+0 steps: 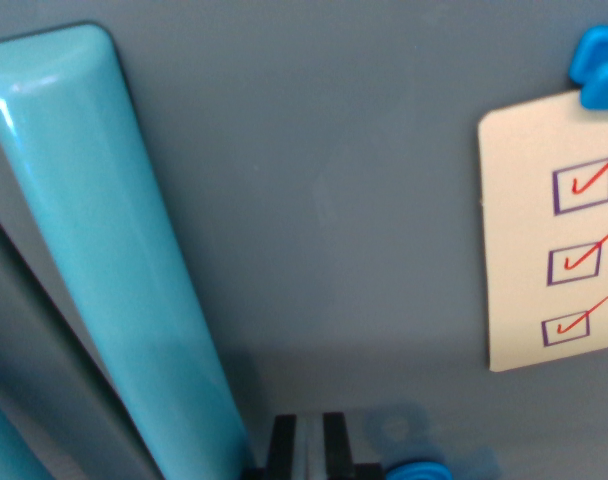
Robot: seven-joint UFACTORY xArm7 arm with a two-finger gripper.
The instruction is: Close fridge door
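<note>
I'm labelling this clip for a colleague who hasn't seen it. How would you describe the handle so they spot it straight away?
Start from the flat grey-blue fridge door that fills the wrist view. Along its left side runs the handle, a long rounded bar slanting from upper left toward the bottom centre. Its glossy turquoise colour and raised, tube-like shape set it apart from the flat cream checklist paper with red ticks on the right.

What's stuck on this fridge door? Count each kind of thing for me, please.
Turquoise handle: 1
Checklist note: 1
Ticked boxes on it, first at: 3
Blue magnets, one at, one at: 2
Total: 7
</note>
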